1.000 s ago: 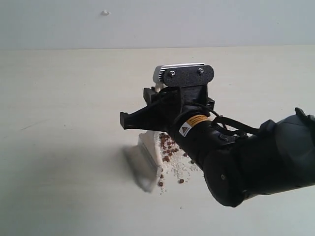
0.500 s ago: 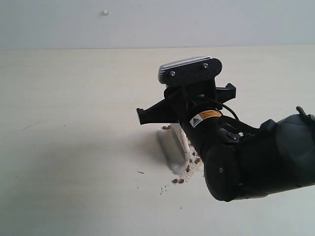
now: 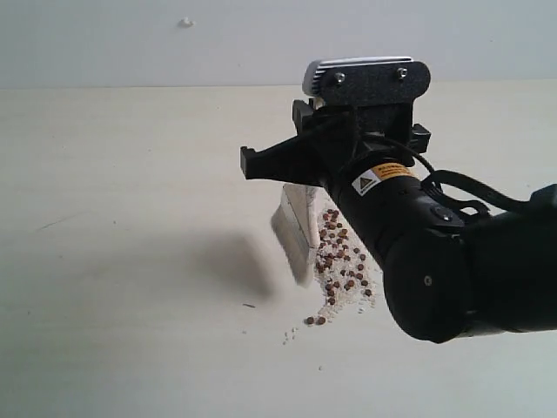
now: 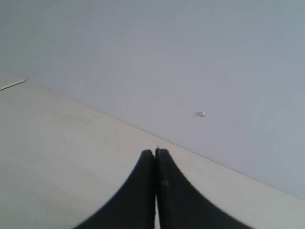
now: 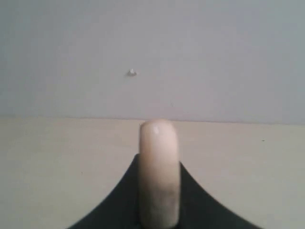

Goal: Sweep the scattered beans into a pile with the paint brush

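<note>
Gripped paint brush (image 3: 294, 233) by handle w/ R end effector (image 5: 159, 164), blurred bristles just beside beans (image 3: 342, 261) on table (image 3: 130, 218), L end effector (image 4: 155, 155) pressed together.

My right arm (image 3: 452, 270) reaches in over the table (image 3: 122, 174) from its right side. The wrist is turned so the right gripper (image 3: 277, 165) points toward the far edge, well off the surface. Its jaws are clamped on the paint brush (image 5: 158, 157) handle. My left gripper (image 4: 155, 155) is empty, fingers pressed together, aimed at the table's far edge.
</note>
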Available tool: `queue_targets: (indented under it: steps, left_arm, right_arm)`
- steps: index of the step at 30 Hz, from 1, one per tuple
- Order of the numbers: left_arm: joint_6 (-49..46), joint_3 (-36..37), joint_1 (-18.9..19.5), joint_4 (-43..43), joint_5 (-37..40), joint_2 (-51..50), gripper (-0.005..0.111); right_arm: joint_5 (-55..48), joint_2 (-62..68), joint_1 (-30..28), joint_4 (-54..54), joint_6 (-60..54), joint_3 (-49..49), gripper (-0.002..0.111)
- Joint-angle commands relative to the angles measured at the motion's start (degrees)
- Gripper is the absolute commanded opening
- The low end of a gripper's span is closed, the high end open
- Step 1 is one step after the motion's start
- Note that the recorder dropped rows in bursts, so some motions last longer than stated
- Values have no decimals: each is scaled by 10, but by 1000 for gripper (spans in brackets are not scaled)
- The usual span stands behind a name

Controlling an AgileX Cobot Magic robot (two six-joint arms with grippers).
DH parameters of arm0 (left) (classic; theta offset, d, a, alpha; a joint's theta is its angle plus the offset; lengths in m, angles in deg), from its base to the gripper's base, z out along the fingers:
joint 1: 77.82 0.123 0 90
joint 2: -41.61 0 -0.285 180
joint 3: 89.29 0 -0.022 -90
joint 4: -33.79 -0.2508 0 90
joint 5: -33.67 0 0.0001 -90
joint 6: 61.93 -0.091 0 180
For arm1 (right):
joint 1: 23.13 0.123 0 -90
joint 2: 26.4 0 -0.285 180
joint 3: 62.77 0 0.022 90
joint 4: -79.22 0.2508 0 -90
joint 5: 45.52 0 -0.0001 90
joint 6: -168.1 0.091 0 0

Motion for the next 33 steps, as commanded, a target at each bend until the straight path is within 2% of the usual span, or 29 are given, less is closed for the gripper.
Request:
queue_targets:
  steps: [1,8,12,17,27,33]
  left_arm:
    - [2,2,2,0,2,4,0]
    - [2,2,2,0,2,4,0]
    - [2,2,2,0,2,4,0]
    - [2,2,2,0,2,4,0]
    - [2,2,2,0,2,4,0]
    - [2,2,2,0,2,4,0]
  right_arm:
    - [23,-7,-4,0,46,-2,0]
    - [95,49,-4,53,149,1,0]
    - [112,94,-4,126,157,23,0]
    - [108,129,-4,134,157,58,0]
    - [118,133,-4,252,-27,81,0]
    - [130,132,-4,267,-46,81,0]
